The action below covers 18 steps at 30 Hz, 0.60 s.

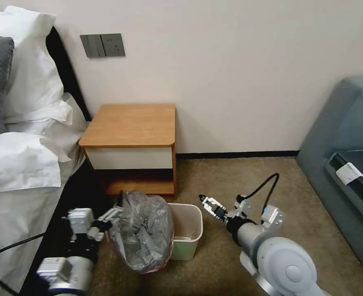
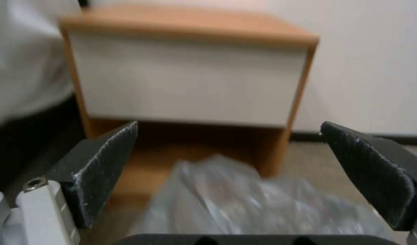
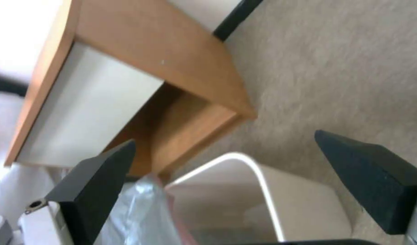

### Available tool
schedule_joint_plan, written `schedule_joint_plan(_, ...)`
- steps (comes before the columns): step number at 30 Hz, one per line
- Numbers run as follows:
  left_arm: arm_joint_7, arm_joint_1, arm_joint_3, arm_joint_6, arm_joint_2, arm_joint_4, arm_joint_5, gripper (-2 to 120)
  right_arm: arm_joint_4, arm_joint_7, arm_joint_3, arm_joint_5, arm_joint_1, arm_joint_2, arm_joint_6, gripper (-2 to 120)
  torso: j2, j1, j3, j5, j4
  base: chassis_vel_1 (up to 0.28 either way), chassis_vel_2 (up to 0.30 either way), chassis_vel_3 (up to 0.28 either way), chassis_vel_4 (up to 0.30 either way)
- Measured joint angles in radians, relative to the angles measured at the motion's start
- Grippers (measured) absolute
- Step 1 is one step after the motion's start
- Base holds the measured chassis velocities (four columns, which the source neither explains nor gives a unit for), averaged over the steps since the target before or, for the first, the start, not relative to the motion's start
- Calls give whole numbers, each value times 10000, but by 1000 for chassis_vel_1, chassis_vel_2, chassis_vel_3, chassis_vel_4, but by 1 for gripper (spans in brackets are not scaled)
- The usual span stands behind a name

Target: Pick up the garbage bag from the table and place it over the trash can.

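The garbage bag [image 1: 142, 232] is a crumpled grey translucent heap with a pinkish-red bottom edge. It hangs against the left side of the cream trash can [image 1: 187, 230], which stands on the carpet in front of the table [image 1: 132, 125]. My left gripper [image 1: 113, 214] is open at the bag's upper left edge. In the left wrist view the left gripper [image 2: 229, 126] has its fingers spread wide, with the bag [image 2: 245, 204] just beyond them. My right gripper [image 1: 208, 204] hovers open just right of the bin's rim. The right wrist view shows the right gripper [image 3: 224, 137] above the trash can [image 3: 304, 204] and the bag [image 3: 136, 211].
A bed with white pillows [image 1: 29, 98] lies close on the left. A grey sofa [image 1: 345, 131] fills the right side. Open beige carpet [image 1: 247, 172] lies between the nightstand and the sofa. A switch panel [image 1: 102, 45] is on the wall.
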Motion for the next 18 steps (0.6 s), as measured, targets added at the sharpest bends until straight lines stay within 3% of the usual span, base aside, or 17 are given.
schedule_joint_plan(4, -412, -99, 316, 368, 66, 188, 25, 99, 48, -79, 332, -27, -244, 59, -2, 100, 0, 0, 0, 0, 0, 0, 0, 0, 0)
schedule_joint_plan(7, -1248, -247, 617, 1069, 158, 401, -74, 88, 66, -162, 709, -112, -525, 188, -12, 100, 0, 0, 1, -1, 0, 0, 0, 0, 0)
schedule_joint_plan(12, -1695, -310, 649, 1374, 186, 528, -169, 77, 62, -167, 795, -205, -587, 290, -8, 100, 0, 0, 0, 0, 0, 0, 0, 0, 0)
schedule_joint_plan(14, -1960, -352, 613, 1617, 203, 600, -319, 67, 13, -171, 793, -286, -588, 345, 13, 100, 0, 0, 0, -1, 1, 0, 0, 0, 0)
schedule_joint_plan(18, -2051, -383, 527, 1865, 254, 651, -493, 56, -75, -196, 760, -354, -585, 379, 22, 100, 0, 0, 0, -1, 1, 0, 0, 0, 0)
